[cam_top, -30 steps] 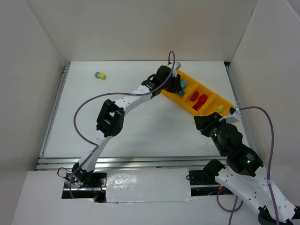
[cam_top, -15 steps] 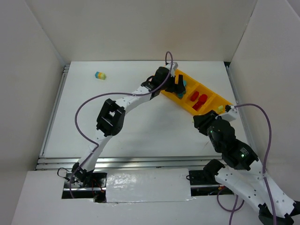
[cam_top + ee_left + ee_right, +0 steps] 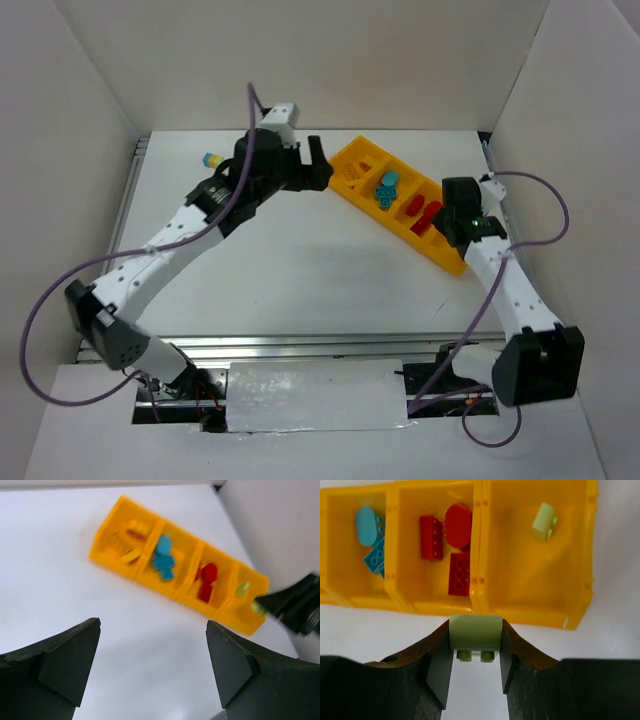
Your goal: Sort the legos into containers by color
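Note:
The containers are one long orange-yellow tray [image 3: 360, 195] of compartments in a row. In the left wrist view they hold yellow legos [image 3: 132, 530], teal legos [image 3: 163, 560], red legos [image 3: 206, 580] and a pale green lego [image 3: 243, 587]. My right gripper [image 3: 475, 641] is shut on a pale green brick [image 3: 475, 631], just short of the tray's near wall [image 3: 530, 612] by the green compartment. Seen from above, it sits at the tray's right end [image 3: 452, 228]. My left gripper [image 3: 318, 165] hangs open and holds nothing, left of the tray; its fingers [image 3: 75, 655] frame bare table.
A teal, yellow and pale green three-colour clump [image 3: 211, 159] lies on the white table at the far left, behind the left arm. White walls enclose the table on three sides. The right arm's cable [image 3: 540, 200] loops near the right wall.
My left gripper has opened and drawn back left from the tray, where teal legos now show uncovered. My right arm has come down lower at the tray's right end, still gripping the green brick.

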You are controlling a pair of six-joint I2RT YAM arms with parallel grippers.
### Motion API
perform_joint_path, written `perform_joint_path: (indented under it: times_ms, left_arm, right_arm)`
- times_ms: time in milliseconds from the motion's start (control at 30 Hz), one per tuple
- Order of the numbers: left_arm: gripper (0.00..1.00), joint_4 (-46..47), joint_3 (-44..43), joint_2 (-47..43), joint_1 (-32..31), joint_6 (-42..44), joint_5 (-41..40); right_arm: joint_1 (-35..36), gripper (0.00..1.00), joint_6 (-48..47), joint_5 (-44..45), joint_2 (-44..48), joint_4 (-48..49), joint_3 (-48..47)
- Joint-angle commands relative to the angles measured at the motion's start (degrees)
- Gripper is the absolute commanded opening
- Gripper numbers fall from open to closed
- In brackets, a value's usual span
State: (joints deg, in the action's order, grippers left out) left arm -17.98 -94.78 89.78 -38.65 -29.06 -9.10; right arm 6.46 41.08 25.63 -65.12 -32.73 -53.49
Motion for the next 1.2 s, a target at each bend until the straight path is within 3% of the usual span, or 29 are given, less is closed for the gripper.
perform_joint_path:
  times_ms: [0,167,333,400,500,533,733,867,1033,1167]
  left_arm:
    - [1.0,-10.5,10.2,-7.0,1.2,-2.5,-9.3]
    - [0.99,-14.2,20.4,-17.9,3.5,-4.2,-11.8]
    - [1.0,-15.4,25.2,-22.0,4.6,-5.7,-11.6]
    - [1.0,-15.9,26.0,-22.1,4.9,-5.9,-12.1]
    - [0.99,-17.3,26.1,-21.3,5.3,-6.8,-13.2]
    - [0.99,-17.3,26.3,-21.2,5.4,-7.1,-13.5]
    - [0.99,-16.7,26.5,-18.3,10.2,-10.2,-12.1]
    - [0.99,-16.7,24.0,-14.9,13.7,-11.7,-13.7]
    - [0.99,-14.5,18.4,-7.6,22.4,-12.9,-13.0]
    - [0.99,-16.7,10.1,6.4,29.2,-10.9,-15.1]
  right_arm:
    - [-3.4,0.04,-2.8,0.2,-8.2,2.6,-7.9]
    - [-6.0,0.04,-2.7,0.0,-18.1,1.5,-11.9]
    - [-9.2,0.07,-2.4,0.0,-20.6,2.6,-12.8]
    - [-9.4,0.2,-2.4,0.8,-21.8,2.3,-13.3]
    - [-9.5,0.57,-2.1,1.6,-23.3,1.1,-14.5]
    - [-9.4,0.73,-1.9,1.5,-23.3,1.0,-14.4]
    - [-9.4,1.0,-2.4,-0.6,-20.5,1.3,-15.1]
    - [-8.1,1.0,-3.4,-6.2,-12.3,2.7,-14.0]
    - [4.1,1.0,-5.9,-16.2,1.3,9.3,-5.1]
    - [9.4,1.0,-7.0,-33.0,5.9,13.5,1.0]
